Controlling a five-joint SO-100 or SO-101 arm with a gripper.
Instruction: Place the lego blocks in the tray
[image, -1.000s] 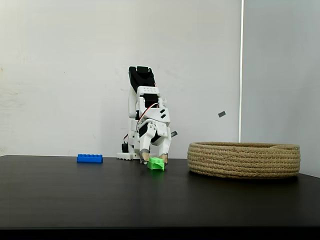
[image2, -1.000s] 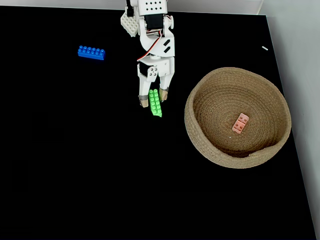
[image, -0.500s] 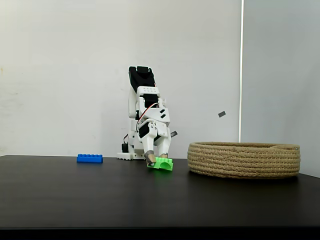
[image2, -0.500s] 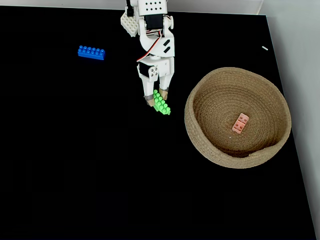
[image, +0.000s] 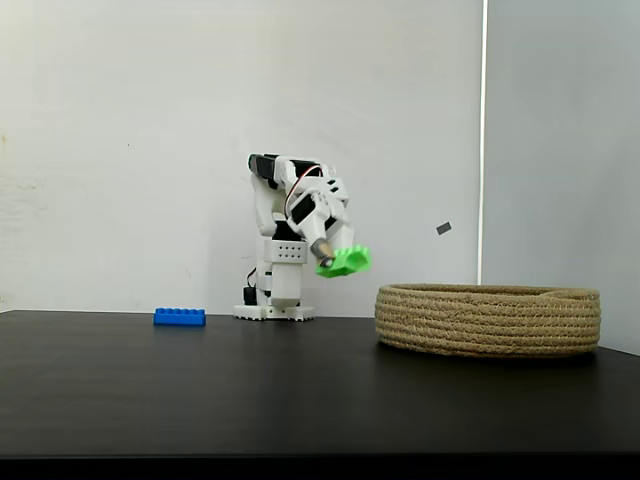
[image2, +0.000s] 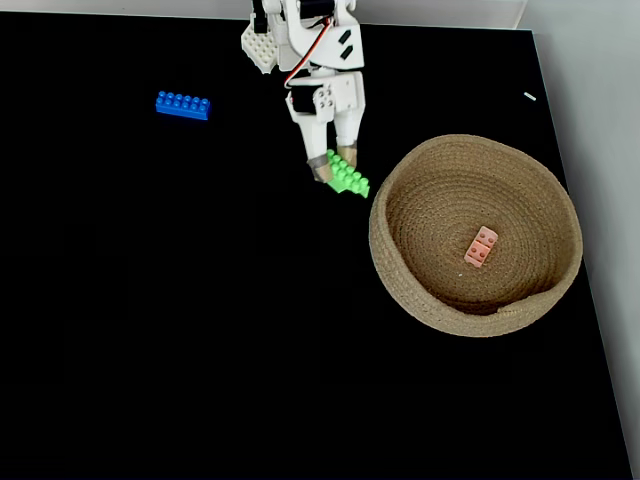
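Observation:
My gripper (image: 329, 258) (image2: 337, 162) is shut on the bright green lego block (image: 344, 262) (image2: 351, 178) and holds it in the air, just left of the tray's rim. The tray (image: 488, 319) (image2: 400, 290) is a wide round basket of coiled tan rope on the right of the table. A pale pink lego block (image2: 481, 246) lies flat inside it. Near the arm's base, at the far left, the long blue lego block (image: 179, 317) (image2: 183, 105) rests on the black table.
The white arm's base (image: 272, 310) (image2: 262, 45) stands at the back edge of the black table (image: 200, 390). A white wall rises behind it. The table's right edge (image2: 575, 200) runs just past the tray.
The gripper has lifted the green block off the table and swung it up and right, towards the tray. The blue and pink blocks have not moved.

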